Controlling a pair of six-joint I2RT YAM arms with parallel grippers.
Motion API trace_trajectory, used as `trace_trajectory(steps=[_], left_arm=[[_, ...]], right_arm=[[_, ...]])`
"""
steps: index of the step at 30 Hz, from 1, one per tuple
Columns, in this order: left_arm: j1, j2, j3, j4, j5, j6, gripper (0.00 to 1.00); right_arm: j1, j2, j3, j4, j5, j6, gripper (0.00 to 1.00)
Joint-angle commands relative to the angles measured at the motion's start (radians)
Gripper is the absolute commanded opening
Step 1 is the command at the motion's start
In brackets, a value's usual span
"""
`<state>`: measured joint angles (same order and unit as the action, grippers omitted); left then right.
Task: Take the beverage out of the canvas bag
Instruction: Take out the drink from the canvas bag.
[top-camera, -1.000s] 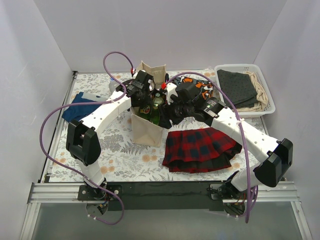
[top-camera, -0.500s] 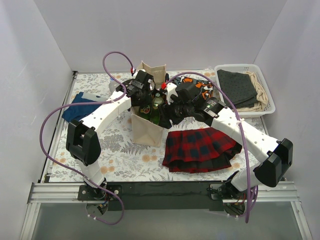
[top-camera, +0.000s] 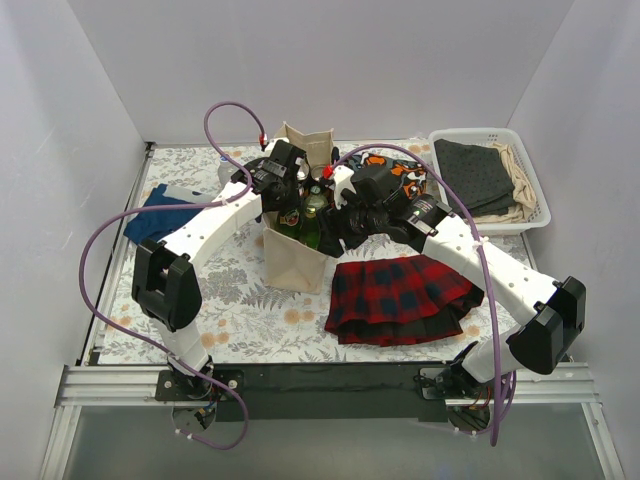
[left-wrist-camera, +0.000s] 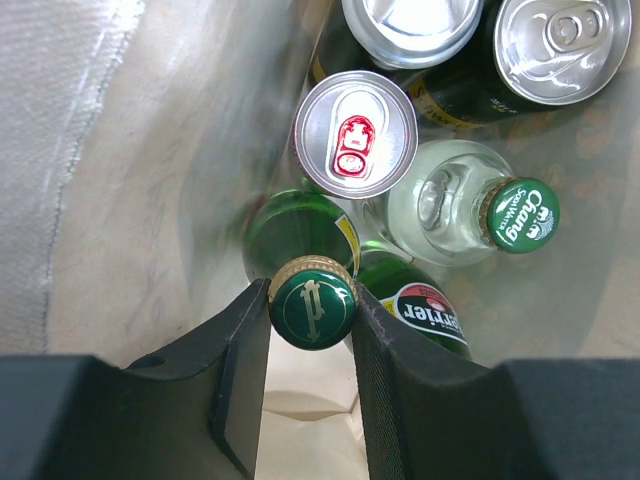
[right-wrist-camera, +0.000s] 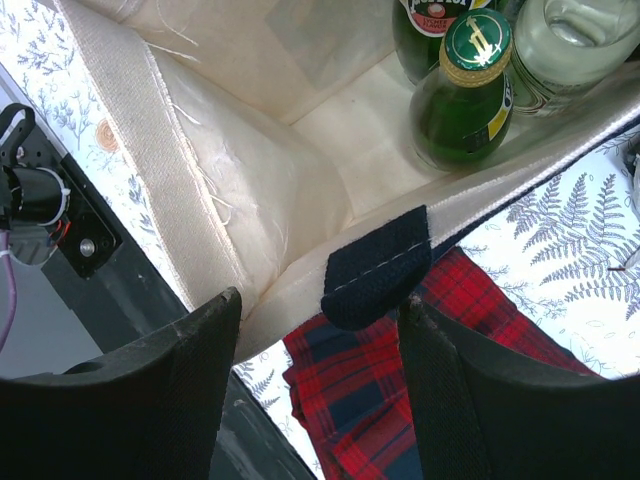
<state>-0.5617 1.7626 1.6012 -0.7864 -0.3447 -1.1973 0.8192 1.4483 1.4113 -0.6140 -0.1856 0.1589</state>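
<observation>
The cream canvas bag stands mid-table with several bottles and cans inside. In the left wrist view my left gripper is down in the bag, shut on the gold-rimmed green cap of a green glass bottle. Beside it stand a can with a red tab, a clear Chang bottle and a second green Perrier bottle. My right gripper is open and straddles the bag's near rim, with the navy strap end against its right finger. A green bottle shows inside the bag.
A red plaid skirt lies right of the bag. A white basket of clothes sits at the back right. A blue cloth lies at the left, a patterned cloth behind the right arm, and the bag's own back panel stands up behind.
</observation>
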Motion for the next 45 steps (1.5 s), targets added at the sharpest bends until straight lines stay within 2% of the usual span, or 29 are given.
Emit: trace_trajectory(steps=[1, 4, 12, 17, 39, 45], left_arm=[[0.000, -0.020, 0.020, 0.036, 0.013, -0.019, 0.11], [0.000, -0.018, 0.017, 0.036, 0.016, -0.013, 0.00], [0.000, -0.080, 0.012, 0.085, 0.068, 0.033, 0.00], [0.002, -0.107, 0.097, 0.067, 0.104, 0.061, 0.00], [0.002, -0.175, 0.166, 0.067, 0.064, 0.090, 0.00], [0.000, -0.158, 0.244, 0.023, 0.099, 0.113, 0.00]], right_arm=[[0.008, 0.007, -0.006, -0.053, 0.014, -0.022, 0.69], [0.006, 0.009, -0.008, -0.055, 0.018, -0.022, 0.69], [0.008, 0.009, 0.003, -0.056, 0.031, -0.019, 0.69], [0.008, 0.007, 0.009, -0.056, 0.041, -0.021, 0.69], [0.008, -0.002, 0.000, -0.056, 0.064, -0.019, 0.69], [0.008, 0.003, -0.002, -0.056, 0.067, -0.018, 0.69]])
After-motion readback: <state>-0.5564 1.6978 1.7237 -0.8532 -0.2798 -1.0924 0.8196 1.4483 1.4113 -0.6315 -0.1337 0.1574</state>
